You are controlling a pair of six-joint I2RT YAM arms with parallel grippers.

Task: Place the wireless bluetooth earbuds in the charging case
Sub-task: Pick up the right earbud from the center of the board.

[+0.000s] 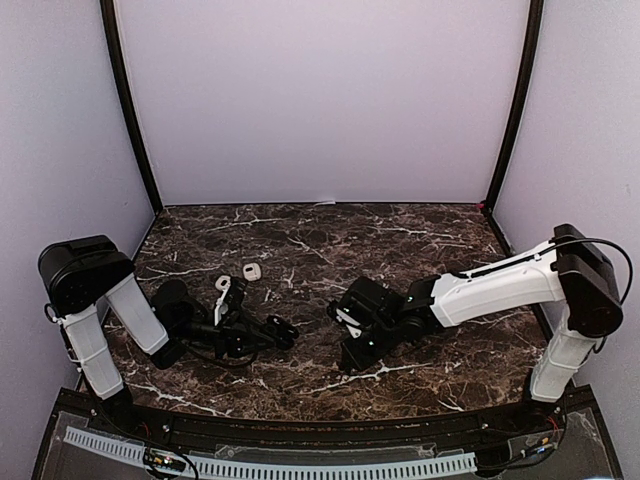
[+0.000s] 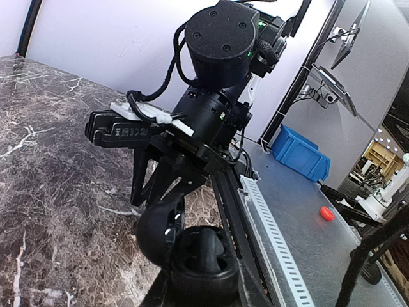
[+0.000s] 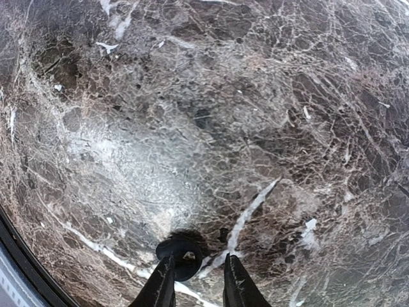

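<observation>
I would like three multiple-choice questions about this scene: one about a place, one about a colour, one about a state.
1. Where does the white piece lie?
A. on the left half of the table
B. on the right half
C. on the right arm

2. What colour is the bin?
A. red
B. blue
C. yellow

3. How do the fingers of the right gripper stand?
A. pressed together
B. out of view
C. apart

Key: 1 A, it sits left of centre in the top view; 2 B, the left wrist view shows it blue; 3 C, marble shows between them.
</observation>
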